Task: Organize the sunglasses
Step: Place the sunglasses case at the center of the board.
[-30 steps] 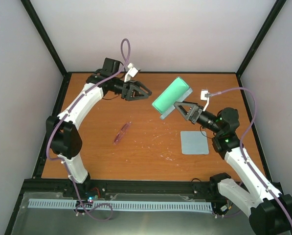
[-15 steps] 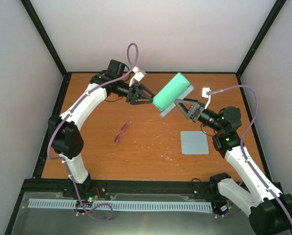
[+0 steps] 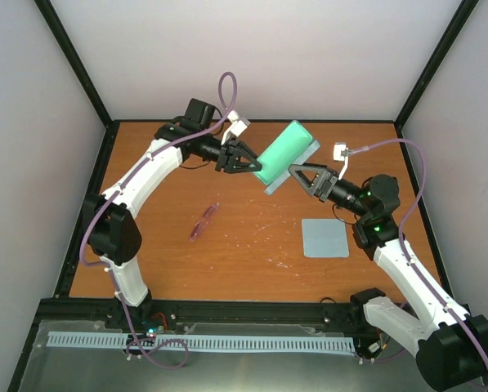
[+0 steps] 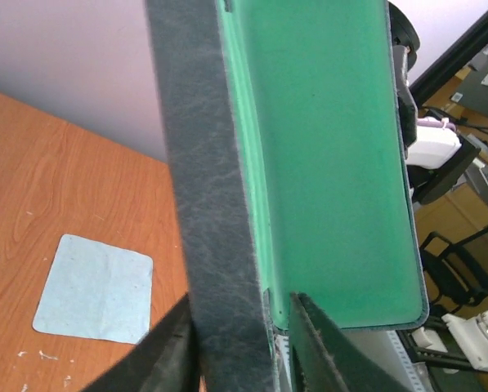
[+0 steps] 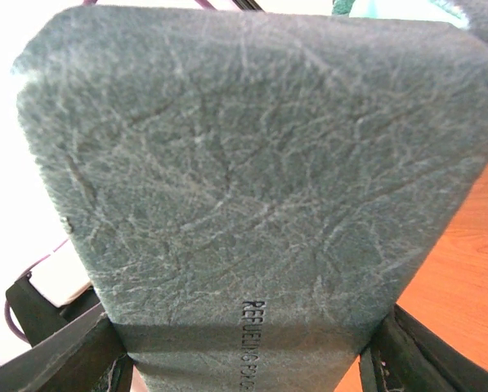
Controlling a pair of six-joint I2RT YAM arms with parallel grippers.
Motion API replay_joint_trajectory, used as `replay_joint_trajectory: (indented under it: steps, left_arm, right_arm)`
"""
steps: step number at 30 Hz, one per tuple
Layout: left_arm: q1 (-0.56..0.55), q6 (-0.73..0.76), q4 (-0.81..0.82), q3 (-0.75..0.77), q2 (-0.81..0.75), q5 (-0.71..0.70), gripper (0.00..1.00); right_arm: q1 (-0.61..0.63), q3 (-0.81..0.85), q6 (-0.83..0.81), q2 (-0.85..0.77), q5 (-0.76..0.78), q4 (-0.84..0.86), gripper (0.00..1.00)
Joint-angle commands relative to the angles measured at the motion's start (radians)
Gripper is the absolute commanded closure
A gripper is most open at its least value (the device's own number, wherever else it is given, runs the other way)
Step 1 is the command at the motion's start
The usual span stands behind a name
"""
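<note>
The sunglasses [image 3: 203, 221], a slim reddish-pink folded pair, lie on the table left of centre, apart from both arms. The grey-blue case [image 3: 283, 159] hangs open above the table's far middle, its green lining facing up. My right gripper [image 3: 297, 173] is shut on the case's right long side, and in the right wrist view its fingers flank the case's grey outer shell [image 5: 252, 180]. My left gripper [image 3: 252, 165] has come in from the left. In the left wrist view its jaws [image 4: 242, 304] straddle the case's grey side wall [image 4: 203, 204], one finger outside, one on the green lining.
A pale blue square cloth [image 3: 324, 238] lies flat on the table at the right, below the right gripper. It also shows in the left wrist view, cloth [image 4: 95, 287], under the case. Black frame posts and pale walls close in the table.
My left arm has edged slightly right beside the case, and its jaws have narrowed round the case's side wall. The right arm held the case nearly still.
</note>
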Motion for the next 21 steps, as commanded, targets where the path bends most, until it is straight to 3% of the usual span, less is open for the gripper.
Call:
replay_joint_trajectory:
  steps: [1,4,7,12,17,21]
  left_arm:
    - [-0.005,0.004,0.019,0.048,0.015,0.015,0.73]
    - [-0.005,0.015,0.002,0.062,0.014,0.002,0.79]
    - [-0.005,0.041,-0.036,0.093,0.013,-0.045,0.93]
    - [-0.005,0.123,-0.125,0.160,0.017,-0.128,0.97]
    - [-0.005,0.200,-0.193,0.222,0.019,-0.234,0.99]
    - [-0.005,0.289,-0.242,0.261,0.015,-0.369,0.99]
  right_arm:
    - [0.012,0.033,-0.005,0.002,-0.009,0.066,0.91]
    - [0.012,0.032,-0.007,0.003,-0.001,0.059,0.88]
    - [0.012,0.033,-0.023,-0.005,0.015,0.013,0.80]
    - [0.013,0.023,-0.050,-0.023,0.032,-0.057,0.73]
    - [0.012,0.027,-0.088,-0.050,0.070,-0.178,0.43]
    - [0.012,0.051,-0.164,-0.112,0.110,-0.400,0.34]
